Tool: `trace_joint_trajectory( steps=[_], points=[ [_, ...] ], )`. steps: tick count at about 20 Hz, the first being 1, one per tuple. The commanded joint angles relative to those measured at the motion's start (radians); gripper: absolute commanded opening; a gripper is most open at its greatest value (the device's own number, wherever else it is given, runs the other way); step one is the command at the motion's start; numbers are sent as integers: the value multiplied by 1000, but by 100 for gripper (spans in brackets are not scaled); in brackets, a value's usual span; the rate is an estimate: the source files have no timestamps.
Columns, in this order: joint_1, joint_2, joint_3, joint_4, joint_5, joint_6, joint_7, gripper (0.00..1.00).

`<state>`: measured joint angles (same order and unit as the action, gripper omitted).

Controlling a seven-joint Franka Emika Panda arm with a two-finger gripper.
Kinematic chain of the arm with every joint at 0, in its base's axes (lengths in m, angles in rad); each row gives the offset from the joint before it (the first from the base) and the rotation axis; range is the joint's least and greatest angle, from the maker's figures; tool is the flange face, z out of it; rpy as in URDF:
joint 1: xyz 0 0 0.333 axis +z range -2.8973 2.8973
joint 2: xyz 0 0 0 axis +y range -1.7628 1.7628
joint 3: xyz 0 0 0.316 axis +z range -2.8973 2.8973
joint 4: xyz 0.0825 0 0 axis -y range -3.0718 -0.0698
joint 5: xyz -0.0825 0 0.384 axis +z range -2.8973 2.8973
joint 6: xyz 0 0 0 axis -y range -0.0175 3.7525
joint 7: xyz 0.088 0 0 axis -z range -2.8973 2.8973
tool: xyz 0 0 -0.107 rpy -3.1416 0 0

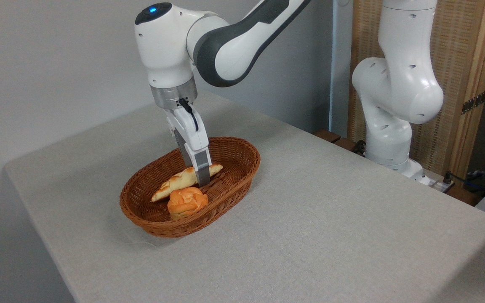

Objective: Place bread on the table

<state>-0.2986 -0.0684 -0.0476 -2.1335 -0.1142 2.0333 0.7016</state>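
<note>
The bread (175,183), a long pointed golden-brown loaf with pale sides, lies slanted inside the brown wicker basket (234,181), its right end resting towards the far wall. My gripper (203,180) reaches straight down into the basket at the loaf's right half. One grey finger (201,170) stands in front of the loaf and covers part of it, while the other finger is hidden behind. The jaws are open and do not hold the loaf. The table (331,227), covered in light grey-beige cloth, spreads all around the basket.
A small round orange bun (187,202) sits in the basket just in front of the loaf. The arm's white base (394,126) stands at the table's far right edge, beside a wooden panel. Cables lie at the far right.
</note>
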Motion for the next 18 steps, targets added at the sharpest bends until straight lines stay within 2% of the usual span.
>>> trace_joint_trajectory(
  steps=[1, 3, 4, 18],
  points=[
    [-10, -1, 9, -2, 19, 37, 1, 57],
    [-10, -1, 8, 0, 19, 41, 1, 43],
    [-10, -1, 8, 0, 19, 41, 1, 38],
    [-10, -7, -5, 1, 19, 38, -2, 38]
  ],
)
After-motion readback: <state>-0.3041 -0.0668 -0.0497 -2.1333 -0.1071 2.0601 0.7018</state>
